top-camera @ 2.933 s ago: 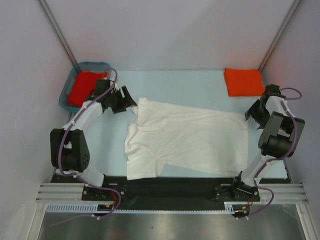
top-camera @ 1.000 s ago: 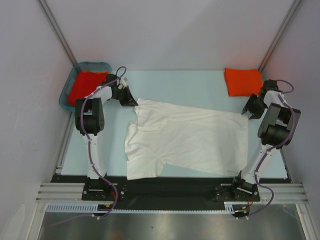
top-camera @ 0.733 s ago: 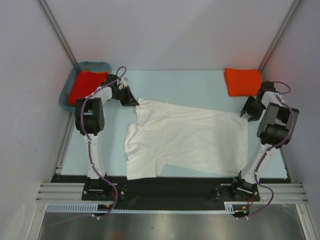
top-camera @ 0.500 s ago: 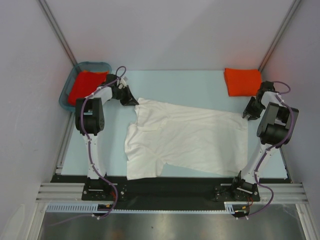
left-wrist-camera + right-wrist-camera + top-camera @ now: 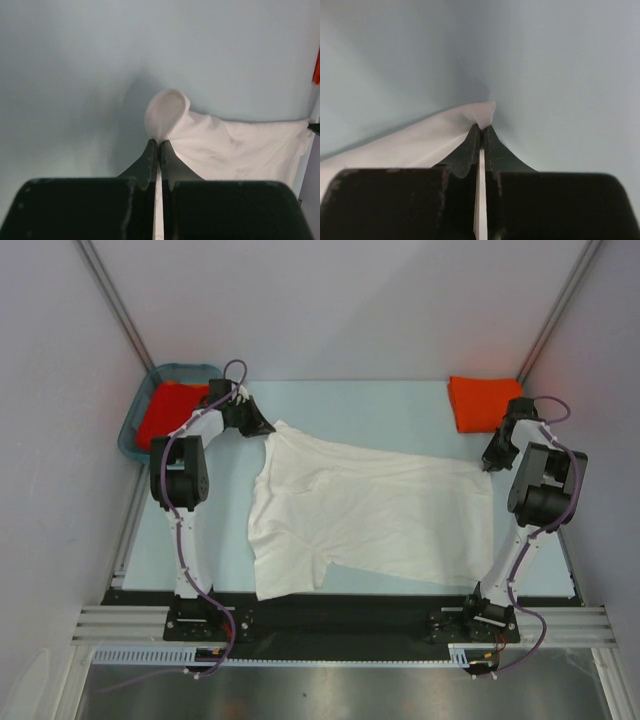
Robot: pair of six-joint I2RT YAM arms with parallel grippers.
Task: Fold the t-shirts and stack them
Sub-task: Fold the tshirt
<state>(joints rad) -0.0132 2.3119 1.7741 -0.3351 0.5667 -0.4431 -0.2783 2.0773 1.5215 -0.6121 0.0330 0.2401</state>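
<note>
Top external: the teal basket (image 5: 184,368) holds an orange-red t-shirt (image 5: 160,416).

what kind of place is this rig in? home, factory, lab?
Most likely a lab test cell: a left arm and right arm bolted to an aluminium rail, plain white walls closing in a pale-blue table, and only staged items: a white shirt, a folded orange shirt, a teal basket.

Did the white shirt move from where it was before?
Yes. The white t-shirt has its far left corner pinched in the left hand, and that corner has shifted slightly up the view, toward the teal basket.
</note>
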